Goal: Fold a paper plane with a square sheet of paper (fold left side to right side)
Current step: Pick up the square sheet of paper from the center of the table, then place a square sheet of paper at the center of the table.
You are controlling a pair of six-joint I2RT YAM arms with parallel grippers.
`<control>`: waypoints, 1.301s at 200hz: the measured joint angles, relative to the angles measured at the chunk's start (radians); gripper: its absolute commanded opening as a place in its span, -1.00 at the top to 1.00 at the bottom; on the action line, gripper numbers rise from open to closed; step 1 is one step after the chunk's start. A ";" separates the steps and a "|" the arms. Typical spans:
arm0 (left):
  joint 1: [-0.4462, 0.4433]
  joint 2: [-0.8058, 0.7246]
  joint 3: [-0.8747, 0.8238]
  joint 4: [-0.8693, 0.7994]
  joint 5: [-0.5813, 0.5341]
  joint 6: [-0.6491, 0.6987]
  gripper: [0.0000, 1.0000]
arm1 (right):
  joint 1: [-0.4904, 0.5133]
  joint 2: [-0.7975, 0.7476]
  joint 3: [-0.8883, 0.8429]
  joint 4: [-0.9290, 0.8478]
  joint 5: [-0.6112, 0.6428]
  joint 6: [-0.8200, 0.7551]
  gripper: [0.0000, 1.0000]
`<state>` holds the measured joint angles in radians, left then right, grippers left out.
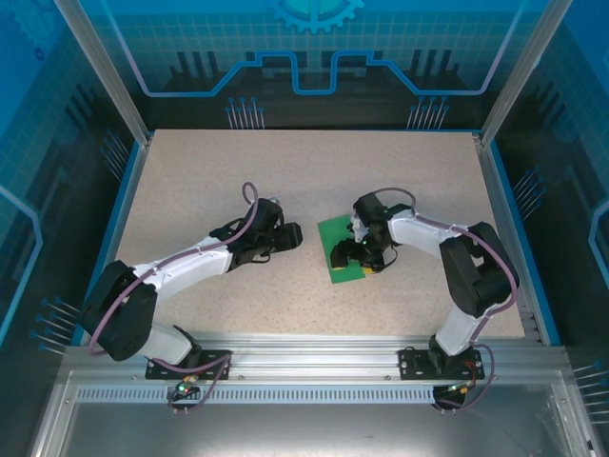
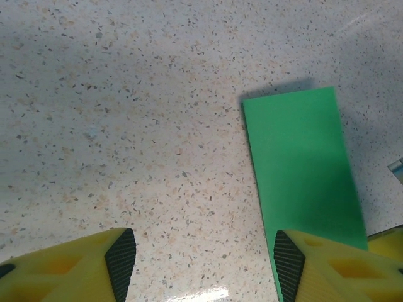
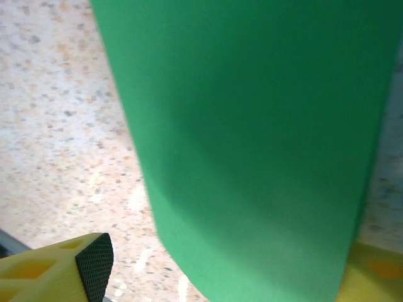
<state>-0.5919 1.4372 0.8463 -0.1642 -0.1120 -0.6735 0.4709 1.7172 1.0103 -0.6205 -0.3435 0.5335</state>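
The green square sheet of paper [image 1: 335,249] lies on the speckled table as a narrow rectangle, about half as wide as it is long. My right gripper [image 1: 360,253] hovers low over its right part with the jaws wide apart. In the right wrist view the paper [image 3: 252,138] is close and blurred, and its edge covers the right finger's pad. My left gripper [image 1: 288,238] is open just left of the sheet. Bare table lies between its fingers [image 2: 119,258], and the right pad stands at the edge of the paper [image 2: 302,163].
The table [image 1: 190,190] is ringed by a blue rim and dark, blue-patterned enclosure walls. Both arm bases sit on the metal rail [image 1: 314,357] at the near edge. Free tabletop stretches behind and to both sides of the paper.
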 measured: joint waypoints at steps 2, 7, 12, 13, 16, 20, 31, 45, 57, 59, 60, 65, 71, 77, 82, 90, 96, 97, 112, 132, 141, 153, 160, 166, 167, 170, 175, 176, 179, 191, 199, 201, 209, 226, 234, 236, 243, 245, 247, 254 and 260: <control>0.000 -0.001 0.000 0.000 0.000 0.000 -0.29 | 0.000 -0.003 -0.002 0.003 -0.005 0.004 -0.60; 0.000 -0.003 0.000 -0.003 -0.001 0.002 -0.28 | 0.002 -0.010 -0.006 0.010 -0.015 0.010 -0.60; 0.000 -0.005 0.000 -0.006 -0.002 0.003 -0.28 | 0.005 -0.018 -0.009 0.017 -0.027 0.018 -0.60; 0.000 -0.006 0.000 -0.007 -0.002 0.003 -0.28 | 0.005 -0.019 -0.009 0.018 -0.029 0.018 -0.60; 0.000 -0.007 0.000 -0.008 -0.002 0.005 -0.28 | 0.006 -0.024 -0.010 0.021 -0.034 0.021 -0.60; 0.000 -0.008 0.000 -0.010 -0.002 0.009 -0.29 | 0.007 -0.029 -0.011 0.024 -0.039 0.025 -0.60; 0.000 -0.011 0.000 -0.014 -0.004 0.019 -0.29 | 0.007 -0.044 -0.011 0.039 -0.057 0.034 -0.57; 0.000 -0.011 0.000 -0.016 -0.004 0.026 -0.29 | 0.006 -0.055 -0.011 0.060 -0.074 0.043 -0.57; 0.000 -0.011 0.000 -0.019 -0.004 0.031 -0.29 | 0.003 -0.055 -0.011 0.076 -0.090 0.047 -0.55; 0.000 -0.011 0.001 -0.019 -0.004 0.032 -0.29 | 0.002 -0.055 -0.011 0.079 -0.093 0.047 -0.54; 0.000 -0.011 0.001 -0.020 -0.004 0.034 -0.29 | 0.001 -0.055 -0.011 0.080 -0.095 0.047 -0.53; 0.000 -0.011 0.002 -0.022 -0.004 0.037 -0.29 | -0.003 -0.055 -0.012 0.085 -0.102 0.047 -0.49; 0.000 -0.011 0.004 -0.024 -0.004 0.043 -0.29 | -0.010 -0.055 -0.012 0.090 -0.109 0.048 -0.46; 0.000 -0.011 0.006 -0.026 -0.004 0.046 -0.29 | -0.020 -0.055 -0.012 0.096 -0.116 0.049 -0.42; 0.000 -0.011 0.009 -0.027 -0.004 0.047 -0.29 | -0.029 -0.053 -0.012 0.102 -0.122 0.049 -0.39; 0.000 -0.011 0.011 -0.027 -0.004 0.048 -0.29 | -0.042 -0.045 -0.008 0.105 -0.130 0.043 -0.30; 0.000 -0.011 0.013 -0.027 -0.004 0.049 -0.29 | -0.048 -0.037 -0.004 0.106 -0.134 0.041 -0.25; 0.000 -0.011 0.014 -0.027 -0.004 0.049 -0.29 | -0.049 -0.036 -0.003 0.106 -0.134 0.040 -0.24; 0.000 -0.011 0.016 -0.027 -0.004 0.051 -0.29 | -0.058 -0.009 0.013 0.104 -0.138 0.023 -0.01; 0.000 -0.011 0.016 -0.032 -0.004 0.051 -0.29 | -0.060 0.008 0.020 0.105 -0.144 0.019 0.42; 0.000 -0.011 0.016 -0.035 -0.004 0.051 -0.29 | -0.060 0.008 0.020 0.102 -0.149 0.029 0.60; 0.000 -0.012 0.016 -0.041 -0.004 0.052 -0.29 | -0.060 0.008 0.022 0.101 -0.160 0.034 0.82; 0.000 -0.015 0.016 -0.045 -0.005 0.053 -0.29 | -0.059 0.005 0.022 0.100 -0.164 0.047 0.87; 0.000 -0.019 0.016 -0.050 -0.006 0.055 -0.29 | -0.059 0.000 0.022 0.098 -0.166 0.054 0.88; 0.000 -0.020 0.016 -0.050 -0.006 0.055 -0.29 | -0.059 -0.001 0.022 0.098 -0.166 0.056 0.88; 0.000 -0.023 0.016 -0.053 -0.007 0.055 -0.29 | -0.059 -0.004 0.022 0.097 -0.166 0.061 0.88; 0.000 -0.028 0.016 -0.058 -0.009 0.057 -0.29 | -0.058 -0.013 0.022 0.097 -0.166 0.066 0.88; 0.000 -0.029 0.016 -0.059 -0.009 0.058 -0.29 | -0.058 -0.014 0.022 0.097 -0.166 0.068 0.88; 0.000 -0.033 0.016 -0.061 -0.011 0.060 -0.29 | -0.058 -0.021 0.022 0.097 -0.166 0.072 0.88; 0.000 -0.050 0.016 -0.070 -0.017 0.071 -0.29 | -0.056 -0.047 0.022 0.097 -0.166 0.090 0.89; 0.000 -0.066 0.016 -0.074 -0.023 0.078 -0.29 | -0.054 -0.068 0.022 0.100 -0.167 0.106 0.90; 0.000 -0.069 0.016 -0.074 -0.024 0.079 -0.29 | -0.053 -0.073 0.022 0.101 -0.167 0.111 0.91; 0.000 -0.084 0.016 -0.077 -0.027 0.085 -0.29 | -0.050 -0.089 0.022 0.107 -0.170 0.127 0.92; 0.000 -0.113 0.017 -0.083 -0.032 0.103 -0.30 | -0.042 -0.108 0.022 0.122 -0.174 0.158 0.90; 0.000 -0.124 0.017 -0.087 -0.035 0.109 -0.30 | -0.034 -0.109 0.026 0.121 -0.172 0.164 0.89; 0.000 -0.126 0.017 -0.088 -0.035 0.110 -0.30 | -0.032 -0.109 0.027 0.120 -0.171 0.165 0.89; 0.000 -0.133 0.017 -0.091 -0.039 0.117 -0.30 | -0.025 -0.107 0.031 0.117 -0.166 0.167 0.88; 0.000 -0.135 0.017 -0.093 -0.040 0.121 -0.30 | -0.024 -0.107 0.032 0.116 -0.165 0.167 0.88; 0.000 -0.137 0.017 -0.093 -0.042 0.124 -0.30 | -0.022 -0.106 0.034 0.115 -0.164 0.168 0.88; 0.000 -0.140 0.017 -0.096 -0.044 0.127 -0.29 | -0.017 -0.101 0.039 0.113 -0.162 0.171 0.88; 0.000 -0.141 0.017 -0.097 -0.047 0.130 -0.30 | -0.013 -0.095 0.043 0.115 -0.160 0.174 0.88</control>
<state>-0.5919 1.2961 0.8631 -0.2611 -0.1593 -0.5434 0.4583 1.6222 1.0534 -0.5053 -0.5037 0.7078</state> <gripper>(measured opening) 0.648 0.062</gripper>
